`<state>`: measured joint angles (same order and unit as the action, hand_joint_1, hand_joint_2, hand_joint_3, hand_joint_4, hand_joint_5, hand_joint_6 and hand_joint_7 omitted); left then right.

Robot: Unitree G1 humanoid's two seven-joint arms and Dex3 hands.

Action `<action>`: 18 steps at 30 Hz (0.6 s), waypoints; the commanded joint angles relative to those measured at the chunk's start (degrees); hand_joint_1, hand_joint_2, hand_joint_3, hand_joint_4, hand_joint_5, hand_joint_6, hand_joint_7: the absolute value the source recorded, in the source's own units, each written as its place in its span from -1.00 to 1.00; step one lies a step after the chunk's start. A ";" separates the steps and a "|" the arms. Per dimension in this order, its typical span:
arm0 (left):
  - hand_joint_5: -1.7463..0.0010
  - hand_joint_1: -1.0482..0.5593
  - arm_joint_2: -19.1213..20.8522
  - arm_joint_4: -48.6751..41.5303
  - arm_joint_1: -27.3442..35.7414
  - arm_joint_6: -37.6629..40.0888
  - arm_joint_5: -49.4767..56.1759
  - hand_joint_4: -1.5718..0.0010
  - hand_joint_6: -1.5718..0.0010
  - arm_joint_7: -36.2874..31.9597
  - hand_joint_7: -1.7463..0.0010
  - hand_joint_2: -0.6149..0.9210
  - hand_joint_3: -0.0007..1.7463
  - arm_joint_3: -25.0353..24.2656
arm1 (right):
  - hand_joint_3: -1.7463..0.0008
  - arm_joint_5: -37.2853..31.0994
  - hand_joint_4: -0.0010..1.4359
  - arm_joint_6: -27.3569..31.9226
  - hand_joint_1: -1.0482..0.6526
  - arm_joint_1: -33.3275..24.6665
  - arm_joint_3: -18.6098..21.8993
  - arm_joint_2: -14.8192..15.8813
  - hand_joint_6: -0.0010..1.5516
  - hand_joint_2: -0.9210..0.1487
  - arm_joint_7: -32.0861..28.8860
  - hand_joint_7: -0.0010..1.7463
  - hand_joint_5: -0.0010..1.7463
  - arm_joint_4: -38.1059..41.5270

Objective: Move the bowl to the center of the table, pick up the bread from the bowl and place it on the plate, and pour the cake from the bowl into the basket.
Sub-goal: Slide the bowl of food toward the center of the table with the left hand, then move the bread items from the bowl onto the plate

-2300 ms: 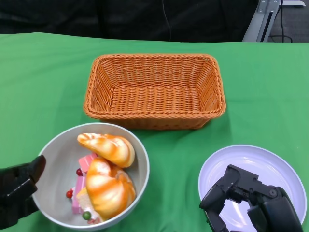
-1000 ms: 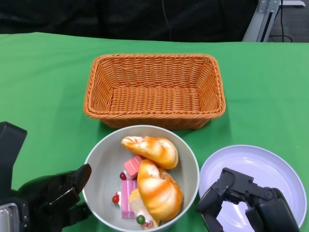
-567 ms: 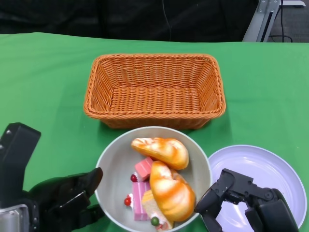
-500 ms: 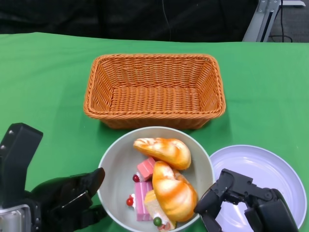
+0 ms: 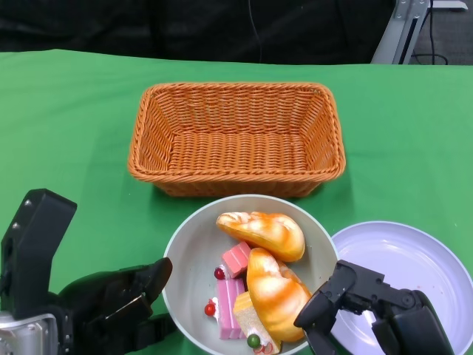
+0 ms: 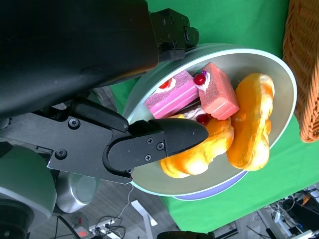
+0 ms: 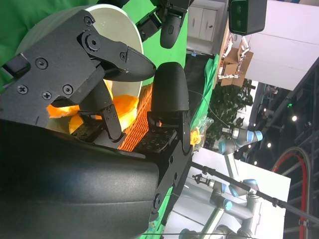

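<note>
The grey bowl (image 5: 185, 251) stands in front of the basket (image 5: 236, 137), holding two glazed bread pieces (image 5: 264, 233) (image 5: 277, 296) and pink cake pieces (image 5: 230, 296). My left hand (image 5: 111, 310) is open at the bowl's left rim; in the left wrist view a finger (image 6: 164, 142) reaches over the rim (image 6: 279, 74) above the cake (image 6: 219, 92). My right hand (image 5: 369, 314) hovers over the lilac plate (image 5: 421, 259), fingers bent and nearly closed, holding nothing, close to the bowl's right side. The bowl's right edge overlaps the plate.
The orange wicker basket is empty and lies just behind the bowl. Green cloth (image 5: 66, 133) covers the table. Dark background and a metal stand (image 5: 403, 29) lie beyond the far edge.
The bowl has slid right from the lower left to in front of the basket, with my left hand following it. My right hand has stayed over the plate.
</note>
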<state>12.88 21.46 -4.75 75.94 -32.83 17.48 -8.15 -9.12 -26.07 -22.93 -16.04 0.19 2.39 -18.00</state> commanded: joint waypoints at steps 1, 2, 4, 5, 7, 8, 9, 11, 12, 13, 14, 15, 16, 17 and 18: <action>1.00 -0.60 1.88 1.61 -0.50 -0.14 -0.82 1.00 1.00 0.85 1.00 1.00 -0.28 -0.49 | -0.23 0.74 0.20 0.40 -0.08 -0.44 0.44 0.40 0.05 -0.09 -0.24 0.43 0.76 -0.72; 1.00 -0.60 2.22 1.86 -0.53 -0.19 -0.67 1.00 1.00 0.77 1.00 1.00 -0.29 -0.44 | -0.24 0.64 0.20 0.17 -0.08 -0.39 0.48 0.44 0.05 -0.08 -0.29 0.44 0.76 -0.70; 1.00 -0.61 3.29 2.13 -0.43 -0.80 -0.51 1.00 1.00 1.13 1.00 1.00 -0.29 -0.51 | -0.25 0.64 0.20 -0.11 -0.07 -0.29 0.56 0.52 0.04 -0.08 -0.30 0.44 0.77 -0.67; 1.00 -0.61 3.65 2.18 -0.39 -0.98 -0.56 1.00 1.00 1.25 1.00 1.00 -0.29 -0.77 | -0.25 0.75 0.20 -0.14 -0.07 -0.26 0.57 0.56 0.04 -0.08 -0.25 0.44 0.77 -0.66; 1.00 -0.59 3.89 2.41 -0.32 -0.80 -0.52 1.00 1.00 0.56 1.00 1.00 -0.28 -1.78 | -0.25 0.74 0.21 0.23 -0.07 -0.41 0.60 0.52 0.04 -0.07 -0.32 0.44 0.77 -0.89; 1.00 -0.59 3.84 2.58 -0.33 -0.42 -0.49 1.00 1.00 0.00 1.00 1.00 -0.28 -2.37 | -0.26 0.69 0.21 0.26 -0.08 -0.46 0.61 0.52 0.05 -0.06 -0.35 0.44 0.77 -0.95; 1.00 -0.58 3.74 2.89 -0.33 -0.01 -0.35 1.00 1.00 -0.67 1.00 1.00 -0.29 -2.97 | -0.26 0.96 0.22 0.33 -0.08 -0.50 0.59 0.57 0.05 -0.06 -0.20 0.44 0.77 -1.02; 1.00 -0.57 3.78 3.28 -0.28 0.35 -0.41 1.00 1.00 -1.03 1.00 1.00 -0.31 -4.01 | -0.26 1.13 0.21 0.35 -0.08 -0.55 0.66 0.82 0.04 -0.07 0.03 0.44 0.77 -1.11; 1.00 -0.57 4.27 3.29 -0.23 0.10 -0.51 1.00 1.00 -0.65 1.00 1.00 -0.31 -4.34 | -0.26 1.09 0.21 0.15 -0.09 -0.49 0.74 0.97 0.04 -0.07 0.06 0.44 0.77 -1.01; 1.00 -0.57 4.88 3.29 -0.09 -0.47 -0.49 1.00 1.00 -0.18 1.00 1.00 -0.31 -4.45 | -0.25 1.04 0.20 -0.03 -0.09 -0.42 0.81 1.07 0.04 -0.08 0.07 0.44 0.76 -0.91; 1.00 -0.57 5.40 3.18 -0.03 -0.95 -0.51 1.00 1.00 0.19 1.00 1.00 -0.31 -4.67 | -0.23 1.07 0.20 -0.10 -0.09 -0.39 0.84 1.12 0.04 -0.09 0.10 0.44 0.76 -0.87; 1.00 -0.57 5.74 3.10 0.01 -1.27 -0.54 1.00 1.00 0.39 1.00 1.00 -0.31 -4.80 | -0.21 1.12 0.20 -0.14 -0.09 -0.38 0.85 1.15 0.04 -0.11 0.14 0.44 0.76 -0.86; 1.00 -0.57 6.11 3.04 0.03 -1.50 -0.65 1.00 1.00 0.57 1.00 1.00 -0.31 -5.15 | -0.20 1.30 0.20 -0.08 -0.09 -0.42 0.82 1.12 0.04 -0.12 0.19 0.43 0.76 -0.86; 1.00 -0.57 6.46 3.15 0.20 -2.14 -0.73 1.00 1.00 0.78 1.00 1.00 -0.31 -5.59 | -0.18 1.33 0.20 -0.15 -0.09 -0.42 0.83 1.12 0.04 -0.13 0.19 0.43 0.76 -0.77; 1.00 -0.57 6.70 3.24 0.35 -2.64 -0.78 1.00 1.00 0.93 1.00 1.00 -0.31 -5.86 | -0.18 1.35 0.21 -0.21 -0.09 -0.41 0.83 1.14 0.04 -0.13 0.18 0.43 0.76 -0.70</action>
<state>18.10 23.90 -4.66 74.48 -33.49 17.79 -13.04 -8.72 -25.87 -23.08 -15.81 0.75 2.58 -18.49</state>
